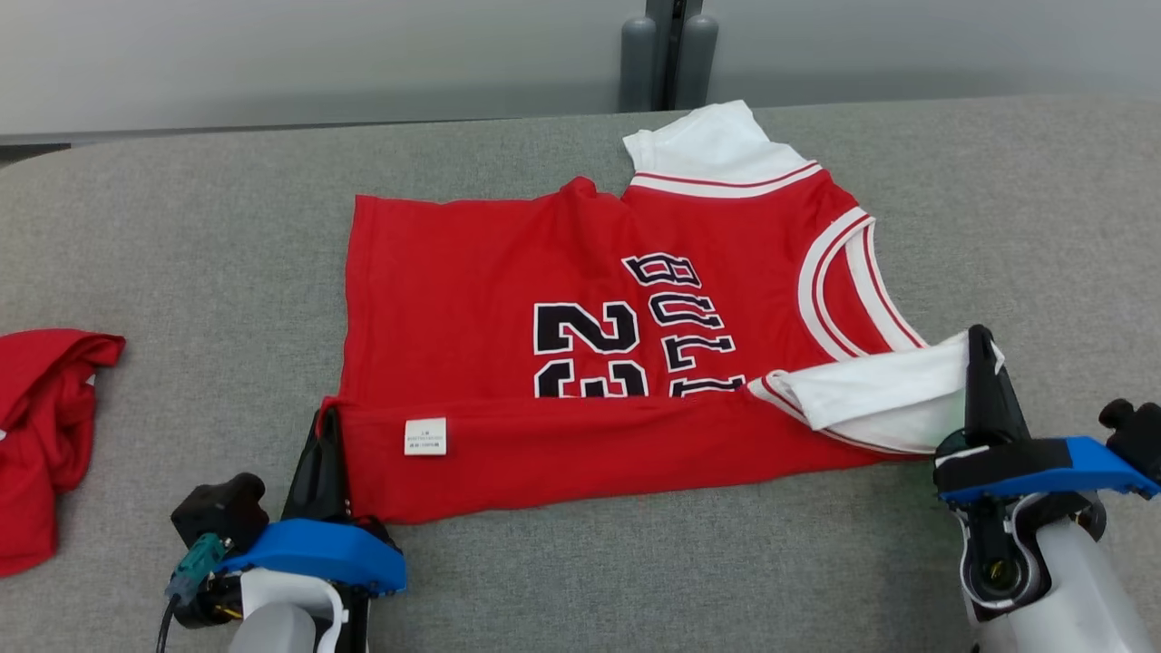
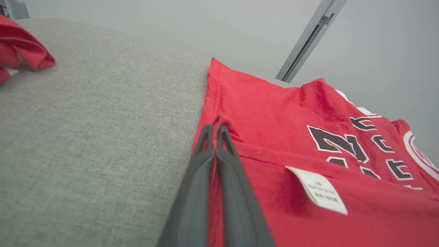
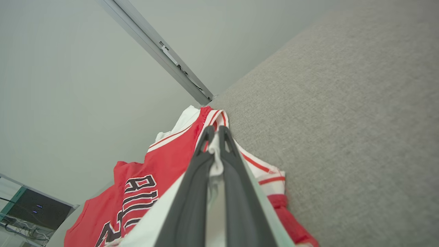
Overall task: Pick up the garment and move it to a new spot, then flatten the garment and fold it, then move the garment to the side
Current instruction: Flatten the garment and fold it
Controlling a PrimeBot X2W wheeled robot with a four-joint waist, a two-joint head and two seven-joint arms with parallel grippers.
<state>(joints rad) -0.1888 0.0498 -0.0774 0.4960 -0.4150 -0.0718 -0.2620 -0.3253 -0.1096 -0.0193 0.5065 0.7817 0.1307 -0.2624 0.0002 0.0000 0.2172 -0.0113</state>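
The garment (image 1: 508, 290) is a red jersey with white sleeves and black lettering, spread sideways on the grey table (image 1: 181, 236). Its near long edge is turned up and over, with a white label facing up. My left gripper (image 1: 328, 419) is shut on the hem corner of that folded edge; in the left wrist view the fingers (image 2: 226, 161) pinch red cloth of the garment (image 2: 295, 113). My right gripper (image 1: 980, 337) is shut on the white sleeve at the other end; the right wrist view shows white fabric between its fingers (image 3: 226, 151), with the garment (image 3: 137, 192) behind.
A second red garment (image 1: 41, 426) lies crumpled at the table's left edge, also seen in the left wrist view as a red heap (image 2: 20, 51). A grey wall and a vertical post (image 1: 667, 54) stand behind the table. Bare grey cloth stretches to the right (image 3: 343, 120).
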